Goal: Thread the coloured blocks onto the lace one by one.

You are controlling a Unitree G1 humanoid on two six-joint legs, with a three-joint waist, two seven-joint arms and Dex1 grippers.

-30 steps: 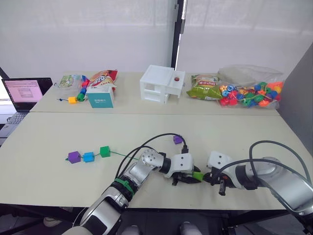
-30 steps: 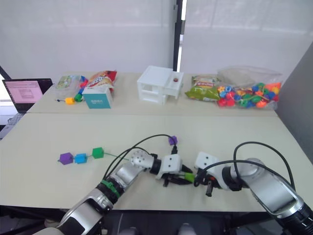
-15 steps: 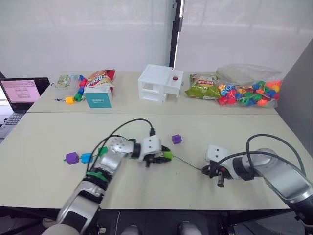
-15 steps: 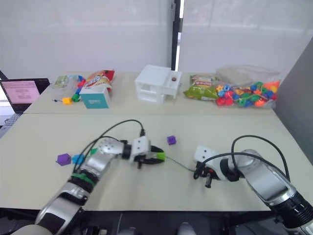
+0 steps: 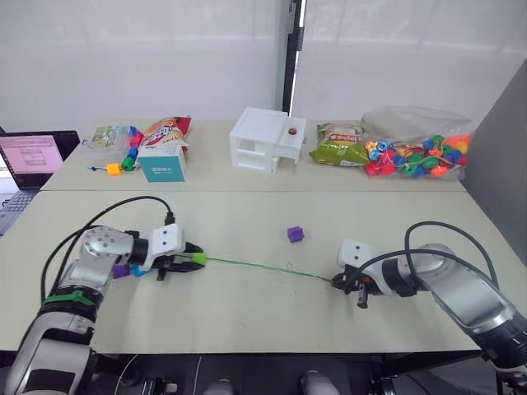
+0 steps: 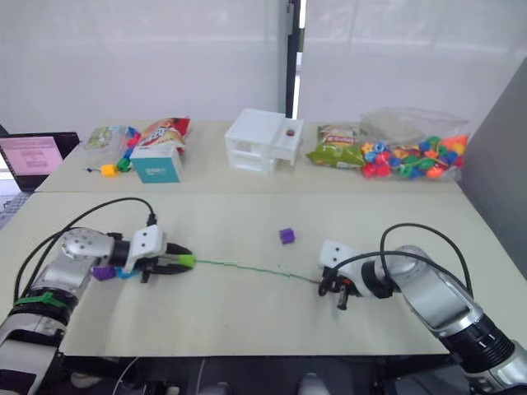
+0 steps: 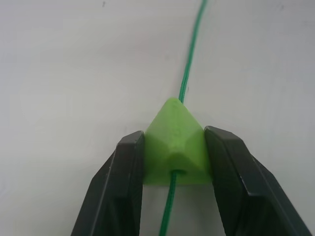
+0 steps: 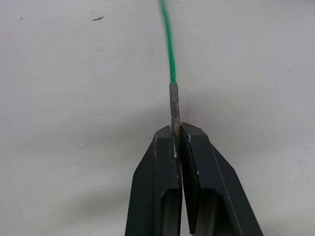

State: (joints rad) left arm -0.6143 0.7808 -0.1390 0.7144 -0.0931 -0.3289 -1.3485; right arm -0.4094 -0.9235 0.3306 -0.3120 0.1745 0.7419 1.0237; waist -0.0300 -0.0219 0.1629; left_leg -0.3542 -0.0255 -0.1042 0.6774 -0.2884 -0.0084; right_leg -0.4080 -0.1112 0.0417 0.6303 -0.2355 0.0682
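My left gripper [image 5: 192, 261] is shut on a light green block [image 7: 174, 147], and the lace [image 5: 263, 267] runs through the block's hole. The thin green lace lies stretched straight across the table to my right gripper [image 5: 335, 282], which is shut on its silvery tip [image 8: 173, 105]. Just behind my left gripper, a purple block [image 5: 121, 271] and a blue block [image 5: 137, 269] sit partly hidden at the lace's far end. Another purple block [image 5: 295, 234] lies loose on the table [image 5: 247, 313], beyond the lace's middle.
Along the back stand a laptop [image 5: 33, 156], a teal box [image 5: 162, 163], a bead chain with a yellow end [image 5: 113, 169], a white drawer unit [image 5: 263, 140], a green snack bag [image 5: 339, 146] and a clear bag of beads [image 5: 420, 152]. Black cables loop over both arms.
My left gripper has slid far to the left along the lace with the light green block, up to the purple and blue blocks. The lace is now taut. My right gripper stays on the tip.
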